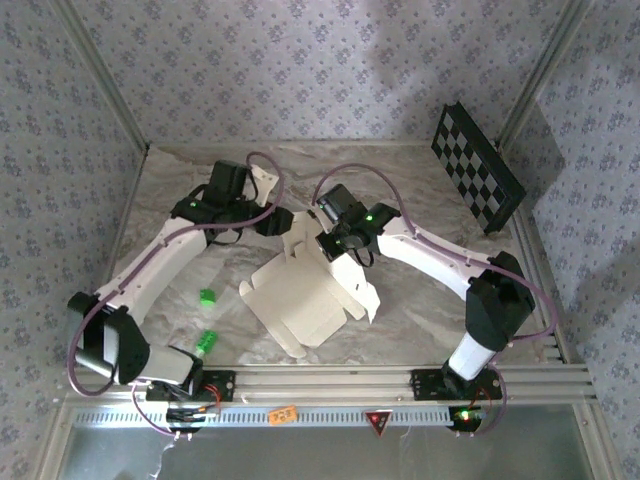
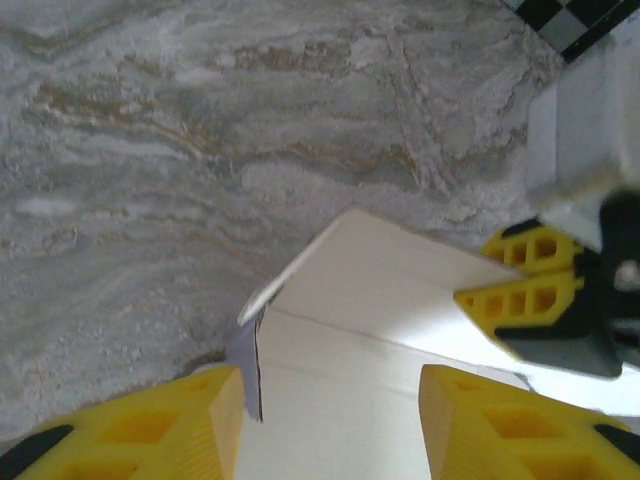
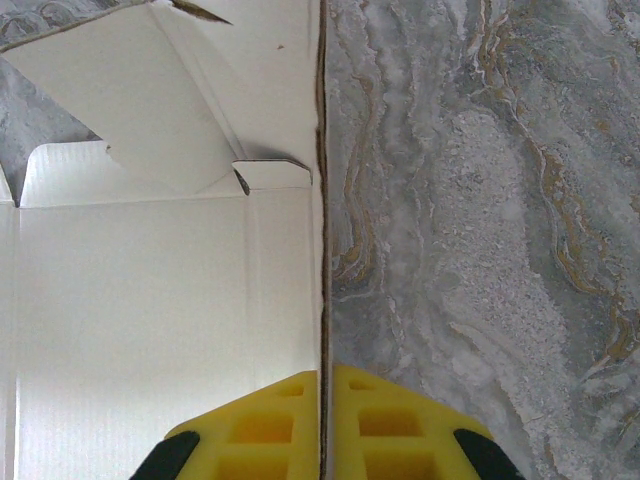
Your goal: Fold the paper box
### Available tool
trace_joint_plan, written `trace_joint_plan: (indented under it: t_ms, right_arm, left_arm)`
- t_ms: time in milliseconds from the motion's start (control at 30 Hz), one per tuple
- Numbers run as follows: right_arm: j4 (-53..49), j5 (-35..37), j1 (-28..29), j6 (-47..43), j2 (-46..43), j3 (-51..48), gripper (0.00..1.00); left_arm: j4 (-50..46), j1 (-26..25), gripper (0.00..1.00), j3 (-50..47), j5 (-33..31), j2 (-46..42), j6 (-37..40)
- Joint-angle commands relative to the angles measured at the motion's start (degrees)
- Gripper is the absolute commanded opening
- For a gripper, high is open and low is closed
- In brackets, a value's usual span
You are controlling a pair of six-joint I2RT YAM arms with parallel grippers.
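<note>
Floral-papered walls (image 1: pixel 300 60) enclose a marbled tabletop (image 1: pixel 405 320).

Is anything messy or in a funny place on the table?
Yes. One small green bit lies loose on the table beside the left arm, and a second green bit lies nearer its base, both apart from the paper box. The checkerboard panel sits slanted at the far right corner. Nothing looks spilled.

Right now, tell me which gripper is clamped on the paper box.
The right gripper: its yellow fingers pinch a panel edge of the paper box, while the left gripper stands open.
</note>
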Motion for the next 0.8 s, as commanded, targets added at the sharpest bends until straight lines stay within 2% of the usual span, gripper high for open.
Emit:
trace_joint_plan:
  t_ms: [0, 200, 267, 433, 700, 767]
  right_arm:
    - [-4.3, 0.1, 0.6, 1.0, 3.0, -2.0, 0.0]
    - [-4.5, -0.1, 0.6, 1.0, 3.0, -1.7, 0.0]
    - [-4.8, -0.4, 0.6, 1.0, 3.1, -1.7, 0.0]
    - [-5.2, -0.7, 0.5, 1.1, 3.2, -1.4, 0.0]
    - [-5.6, -0.8, 0.4, 1.1, 3.8, -0.3, 0.0]
    - [-5.8, -0.8, 0.4, 1.1, 3.9, -0.1, 0.0]
  left_arm:
    - [-3.4, 0.0, 0.54, 3.6, 1.1, 3.9, 3.7]
    - [-6.0, -0.1, 0.56, 8.3, 6.3, 10.4, 5.7]
    - [-7.1, -0.2, 0.5, 8.8, 7.2, 11.4, 5.9]
    - [-4.8, -1.1, 0.37, 5.7, 7.6, 8.7, 4.8]
    - [-3.9, -1.4, 0.36, 4.1, 6.9, 6.1, 3.5]
    - [-3.6, -1.5, 0.33, 3.9, 6.5, 5.9, 3.7]
